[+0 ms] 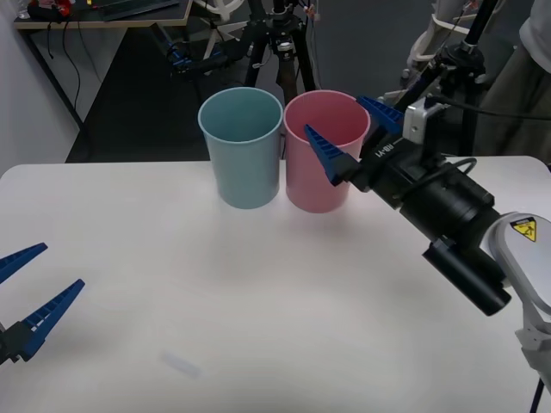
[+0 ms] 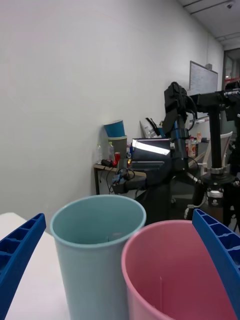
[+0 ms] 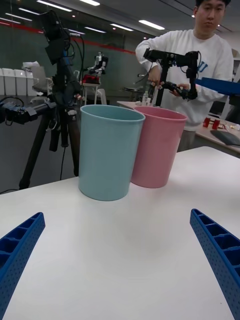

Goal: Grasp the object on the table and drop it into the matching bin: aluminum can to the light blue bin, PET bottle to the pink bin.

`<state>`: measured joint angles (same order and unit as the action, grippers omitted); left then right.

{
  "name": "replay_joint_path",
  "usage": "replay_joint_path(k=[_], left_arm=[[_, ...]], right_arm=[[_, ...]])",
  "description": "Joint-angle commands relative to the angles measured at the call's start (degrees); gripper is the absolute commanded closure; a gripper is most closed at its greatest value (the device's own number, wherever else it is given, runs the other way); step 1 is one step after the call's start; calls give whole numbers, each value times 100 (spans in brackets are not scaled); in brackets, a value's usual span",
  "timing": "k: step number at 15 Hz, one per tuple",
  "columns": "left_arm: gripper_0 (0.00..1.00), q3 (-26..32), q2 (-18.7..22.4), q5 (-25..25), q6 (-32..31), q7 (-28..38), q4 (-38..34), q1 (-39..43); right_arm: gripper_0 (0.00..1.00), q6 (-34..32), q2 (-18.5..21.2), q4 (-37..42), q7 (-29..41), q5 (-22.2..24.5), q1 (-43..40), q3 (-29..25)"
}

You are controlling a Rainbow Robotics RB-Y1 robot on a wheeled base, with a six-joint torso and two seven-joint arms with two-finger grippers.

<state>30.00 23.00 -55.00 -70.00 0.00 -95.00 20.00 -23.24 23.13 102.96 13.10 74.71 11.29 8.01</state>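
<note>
Your right gripper [image 1: 350, 138] is raised over the rim of the pink bin [image 1: 325, 151], its blue ribbed fingers [image 1: 330, 156] spread apart with nothing between them. In the right wrist view, the fingers [image 2: 220, 252] frame both bin openings. What can be seen of the two interiors from there holds no can; the bin floors are hidden.

The light blue bin [image 1: 243, 146] and the pink bin stand upright, long axes vertical, mouths up, side by side at the far part of the table [image 1: 258, 301]. Their walls touch or nearly touch; you cannot tell which. Both are tapered, plain-walled, with rolled rims.

Your left gripper [image 1: 26, 297] is raised at the near left edge of the table, well apart from the bins, fingers open and holding nothing.
</note>
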Motion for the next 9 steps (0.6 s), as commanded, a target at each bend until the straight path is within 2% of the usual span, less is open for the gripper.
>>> replay_joint_path(k=[1,5,9], left_arm=[[0,0,0,0,0,0,0,0],[0,0,0,0,0,0,0,0],[0,0,0,0,0,0,0,0]], right_arm=[[0,-893,95,84,-185,-18,-672,-784],[0,-2061,95,84,-440,-18,-1384,-1970],[0,-2888,95,84,-571,-106,-1956,-2867]])
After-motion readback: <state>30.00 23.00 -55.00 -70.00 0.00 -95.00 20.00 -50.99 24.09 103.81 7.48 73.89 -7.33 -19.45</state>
